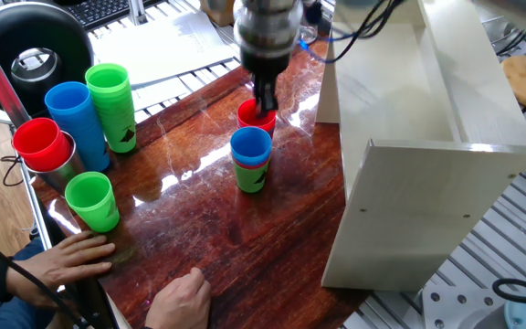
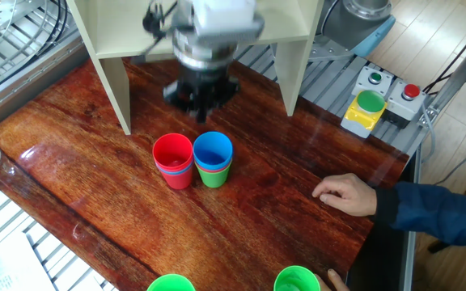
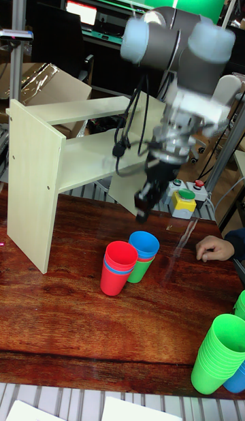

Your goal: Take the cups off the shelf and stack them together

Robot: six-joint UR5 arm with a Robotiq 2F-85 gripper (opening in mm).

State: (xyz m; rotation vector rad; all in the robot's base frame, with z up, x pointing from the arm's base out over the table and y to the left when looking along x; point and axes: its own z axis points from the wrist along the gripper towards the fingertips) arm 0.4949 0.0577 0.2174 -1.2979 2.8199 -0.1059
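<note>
Red plastic tumbler stack stands left, touching the blue-topped tumbler stack on the dark wooden table, before the pale wooden shelf. The blurred two-finger gripper hangs above, grip unreadable.

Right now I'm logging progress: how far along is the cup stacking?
Done: the shelf looks empty, and the cups stand in two stacks on the table, one red-topped, one blue-topped. In hand: nothing; the gripper hangs empty above them. Left: only moving the arm away.
</note>
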